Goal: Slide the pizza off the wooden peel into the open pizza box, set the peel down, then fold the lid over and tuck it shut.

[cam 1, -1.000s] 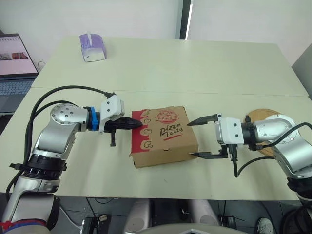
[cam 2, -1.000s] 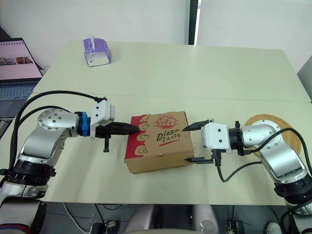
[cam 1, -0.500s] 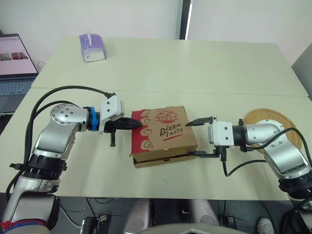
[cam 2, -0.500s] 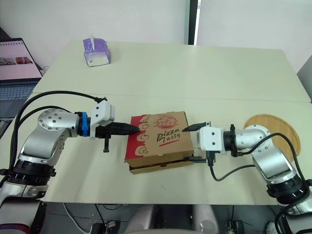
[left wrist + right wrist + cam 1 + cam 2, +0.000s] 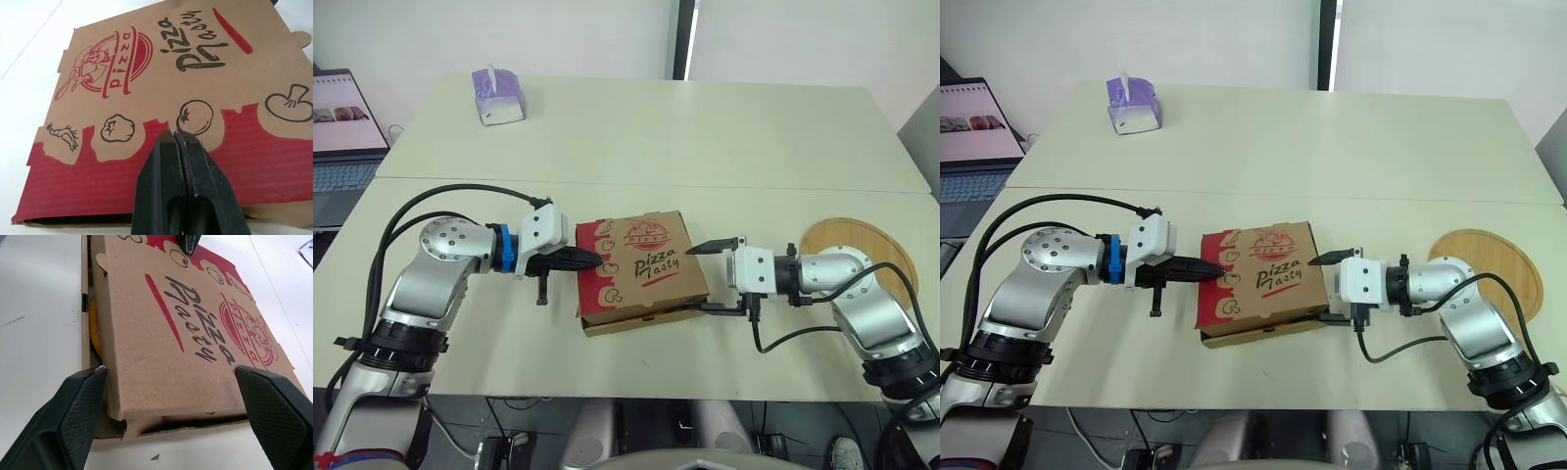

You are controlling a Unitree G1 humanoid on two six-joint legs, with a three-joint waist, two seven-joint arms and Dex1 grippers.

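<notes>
The pizza box [image 5: 641, 269] lies on the surface [image 5: 705, 127] directly between the two hands, its printed lid [image 5: 161, 323] folded down over it. The left hand [image 5: 597, 262] has its two black fingers [image 5: 161, 196] pressed together into a single point, and that point rests on the red band of the lid, right by the small tomato drawing, at the box edge nearest this hand. The right hand [image 5: 697, 279] faces the opposite edge with its fingers spread wide apart; one fingertip stands at each end of a short stretch of that edge, and that stretch sits in the gap between them. Whether those tips touch the cardboard is unclear. In front of the right hand the lid is not flush: a dark slit runs under its front lip, the flap there stands untucked, and along the side a sliver of the orange pizza [image 5: 94, 330] shows inside. The round wooden peel [image 5: 862, 235] lies flat on the surface behind the right hand, beside its forearm and well apart from the box. Far beyond the left hand a purple tissue box [image 5: 497, 95] stands, and an open laptop [image 5: 342, 127] sits out to that hand's outer side.
</notes>
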